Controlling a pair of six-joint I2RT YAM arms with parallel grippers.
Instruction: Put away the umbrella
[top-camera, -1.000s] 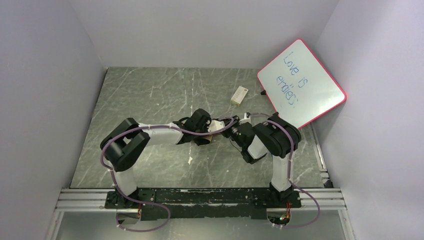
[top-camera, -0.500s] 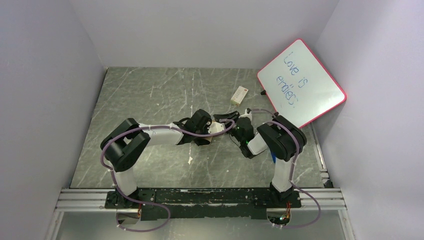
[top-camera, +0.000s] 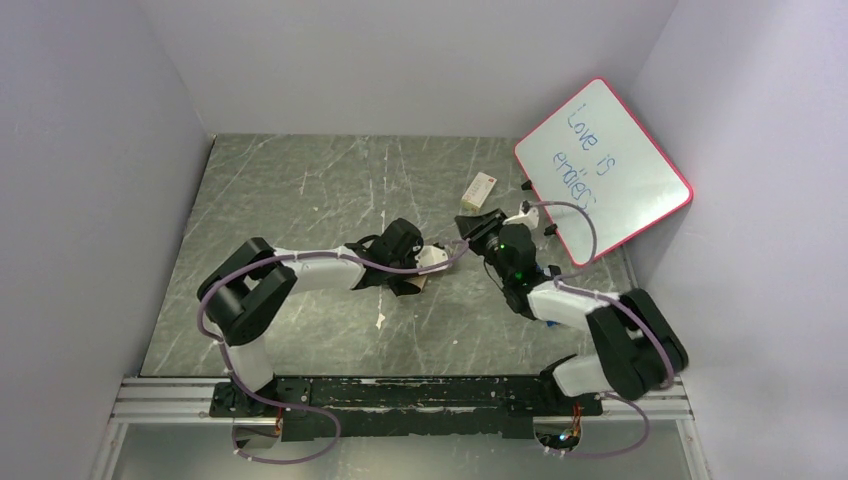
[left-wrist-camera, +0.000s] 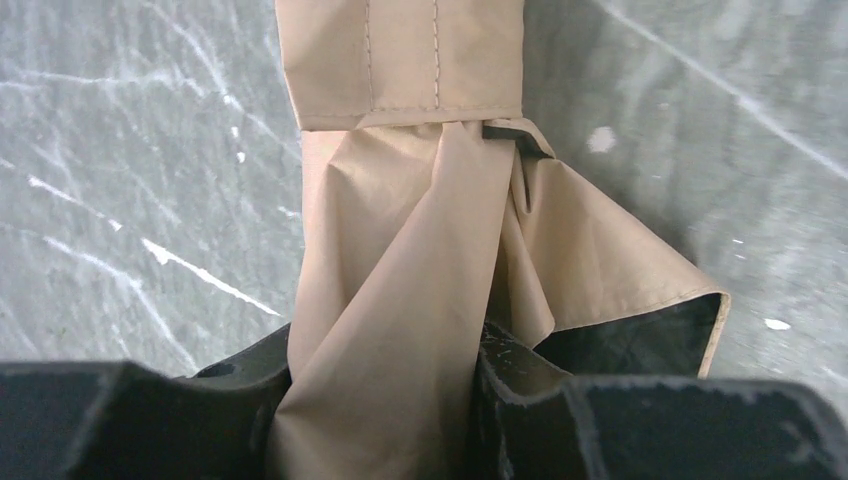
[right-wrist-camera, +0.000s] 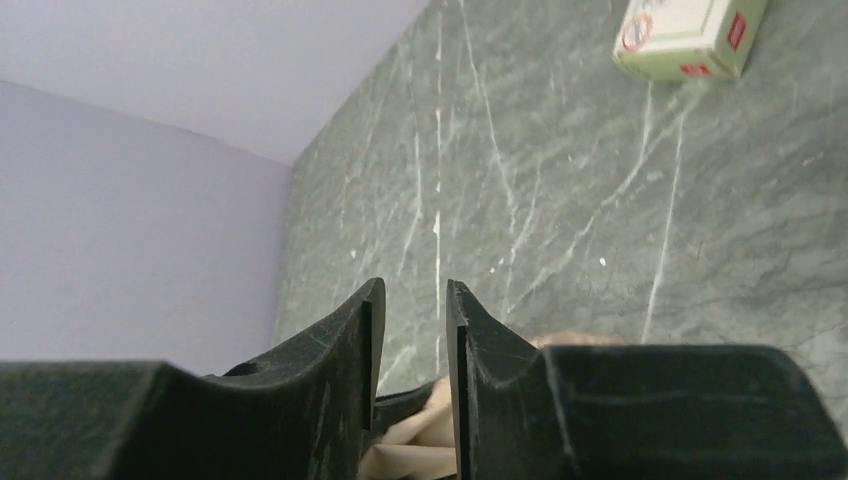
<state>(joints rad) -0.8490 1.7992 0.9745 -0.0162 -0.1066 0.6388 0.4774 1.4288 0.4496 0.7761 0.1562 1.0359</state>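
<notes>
The umbrella (left-wrist-camera: 400, 250) is a bunch of tan fabric with a black inner side (left-wrist-camera: 640, 335) showing at its right fold and a stitched tan strap (left-wrist-camera: 400, 60) wrapped round it farther out. My left gripper (left-wrist-camera: 385, 345) is shut on the gathered fabric. From above, the umbrella (top-camera: 432, 258) lies mid-table at the left gripper (top-camera: 418, 264). My right gripper (top-camera: 470, 222) hovers just right of and behind it, its jaws open by a narrow gap. In the right wrist view the right gripper (right-wrist-camera: 410, 290) has only table between its tips, with tan umbrella fabric (right-wrist-camera: 420, 445) low behind them.
A pink-framed whiteboard (top-camera: 600, 165) leans in the back right corner. A small pale box (top-camera: 480, 188) lies on the green marbled table (top-camera: 300, 190) behind the grippers, also seen as the box (right-wrist-camera: 690, 35) in the right wrist view. Walls enclose three sides.
The right arm has swung out to the right and lifted; its gripper has drawn back from the umbrella toward the rear and opened slightly. The left gripper has kept its hold in place.
</notes>
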